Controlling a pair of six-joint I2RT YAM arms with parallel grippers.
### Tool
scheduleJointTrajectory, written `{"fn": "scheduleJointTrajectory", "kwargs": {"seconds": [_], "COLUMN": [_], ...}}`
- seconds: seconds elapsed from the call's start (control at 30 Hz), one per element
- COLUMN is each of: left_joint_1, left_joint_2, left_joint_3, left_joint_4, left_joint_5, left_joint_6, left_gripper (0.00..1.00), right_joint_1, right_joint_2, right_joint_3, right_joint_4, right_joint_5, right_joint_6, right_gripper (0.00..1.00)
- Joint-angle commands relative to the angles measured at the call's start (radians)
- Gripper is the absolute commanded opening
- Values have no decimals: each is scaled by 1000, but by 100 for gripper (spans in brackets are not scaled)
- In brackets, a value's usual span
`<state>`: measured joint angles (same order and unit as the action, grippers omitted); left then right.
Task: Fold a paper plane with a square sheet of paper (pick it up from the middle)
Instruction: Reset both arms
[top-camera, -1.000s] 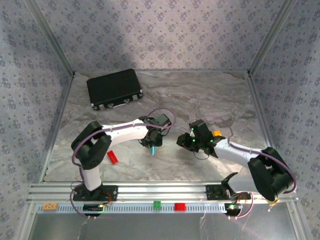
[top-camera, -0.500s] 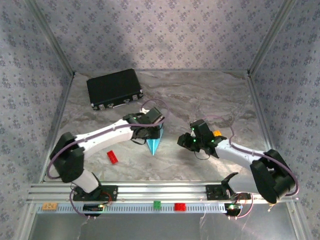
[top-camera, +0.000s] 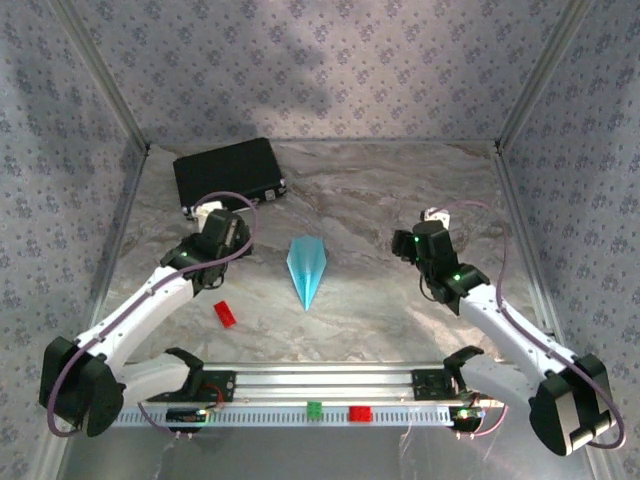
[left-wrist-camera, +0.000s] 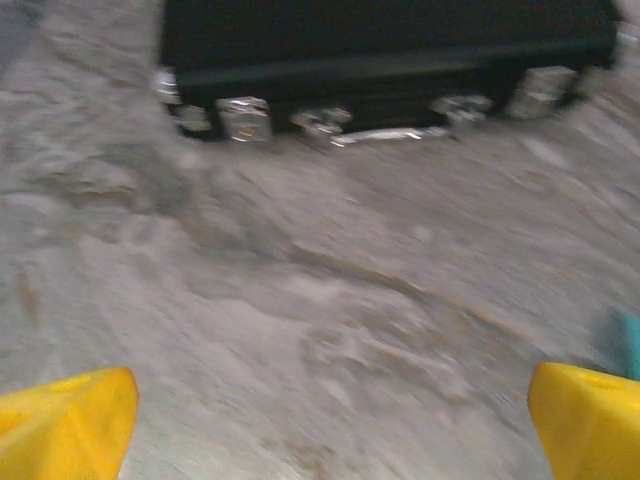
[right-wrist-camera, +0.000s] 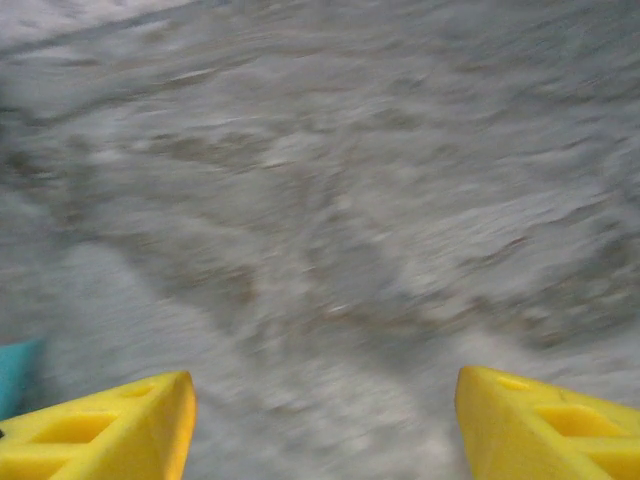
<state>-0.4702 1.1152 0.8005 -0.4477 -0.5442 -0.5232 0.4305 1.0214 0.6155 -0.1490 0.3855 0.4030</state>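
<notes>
We see the paper plane (top-camera: 307, 270) flat on the bench (top-camera: 380, 190) — nose toward the near edge. Flanking it well apart, the left claw (left-wrist-camera: 330, 425) and the right claw (right-wrist-camera: 325, 430) both gape, released.

The paper plane (top-camera: 307, 268) is light blue. The case (top-camera: 228, 175) is black with silver bits. The small brick (top-camera: 225, 314) is red. The table (top-camera: 400, 190) is grey with swirls. The walls (top-camera: 330, 60) have tiny flowers. The gripper fingers (left-wrist-camera: 66, 424) are yellow.

A light-blue paper plane (top-camera: 307, 270) is laid flat on the marbled worktop (top-camera: 380, 200), tip toward the near edge; it is flanked by the left arm (top-camera: 150, 300) and right arm (top-camera: 495, 315), well apart; a black case (top-camera: 228, 175) is set behind; a red brick (top-camera: 225, 314) is placed beside the left arm.
</notes>
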Motion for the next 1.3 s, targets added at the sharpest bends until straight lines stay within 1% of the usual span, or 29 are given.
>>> {"fn": "scheduleJointTrajectory", "kwargs": {"seconds": [0.0, 0.07, 0.17, 0.23, 0.33, 0.37, 0.4, 0.43, 0.47, 0.6, 0.67, 0.7, 0.73, 0.83, 0.9, 0.93, 0.97, 1.0, 1.03, 1.07, 1.1, 1.13, 1.2, 1.23, 1.27], "left_joint_1": [104, 178, 213, 236, 284, 295, 304, 309, 311, 323, 343, 353, 364, 395, 430, 457, 476, 483, 484, 484, 487, 487, 487, 487, 487], "left_joint_2": [23, 44, 79, 104, 146, 166, 181, 200, 219, 288, 294, 299, 296, 280, 296, 322, 364, 405, 438, 411, 406, 428, 411, 423, 420], "left_joint_3": [-22, -41, -107, -137, -171, -182, -192, -210, -231, -303, -286, -296, -297, -356, -405, -419, -432, -442, -445, -425, -409, -418, -397, -396, -384], "left_joint_4": [107, 178, 347, 424, 515, 551, 585, 639, 702, 943, 926, 956, 951, 1081, 1197, 1237, 1293, 1350, 1411, 1317, 1283, 1340, 1265, 1287, 1260], "left_joint_5": [-133, -95, -131, -155, -125, -109, -91, -68, -43, 43, 114, 137, 146, 201, 245, 283, 327, 351, 371, 385, 389, 399, 418, 442, 468], "left_joint_6": [77, 94, 206, 247, 275, 286, 295, 309, 327, 397, 423, 435, 435, 476, 470, 450, 438, 440, 456, 454, 450, 459, 463, 475, 485], "left_gripper": [100, 100, 100, 100, 100, 100, 100, 100, 100, 100, 100, 100, 100, 100, 100, 100, 100, 100, 100, 100, 100, 100, 100, 100, 100], "right_joint_1": [-64, -127, -195, -232, -279, -299, -309, -327, -341, -396, -420, -426, -430, -429, -425, -425, -430, -430, -434, -453, -457, -454, -452, -452, -450], "right_joint_2": [100, 176, 264, 288, 297, 304, 304, 307, 309, 330, 364, 382, 402, 453, 505, 492, 490, 501, 501, 500, 501, 500, 500, 501, 500], "right_joint_3": [-44, -42, -57, -87, -158, -187, -188, -195, -210, -249, -287, -301, -310, -305, -295, -273, -251, -244, -230, -227, -231, -226, -227, -227, -226], "right_joint_4": [144, 196, 322, 413, 569, 645, 647, 685, 731, 852, 955, 996, 1031, 1063, 1106, 1046, 989, 1000, 967, 960, 971, 962, 964, 966, 965], "right_joint_5": [210, 214, 163, 92, -26, -68, -110, -146, -194, -310, -345, -357, -374, -378, -345, -320, -323, -302, -271, -292, -294, -289, -285, -284, -284], "right_joint_6": [-272, -307, -368, -382, -388, -408, -432, -427, -454, -480, -481, -478, -480, -487, -478, -468, -462, -457, -434, -419, -417, -417, -420, -420, -420], "right_gripper": [74, 75, 76, 76, 77, 77, 77, 77, 77, 77, 77, 77, 77, 77, 77, 78, 78, 79, 96, 99, 99, 99, 99, 99, 99]}}
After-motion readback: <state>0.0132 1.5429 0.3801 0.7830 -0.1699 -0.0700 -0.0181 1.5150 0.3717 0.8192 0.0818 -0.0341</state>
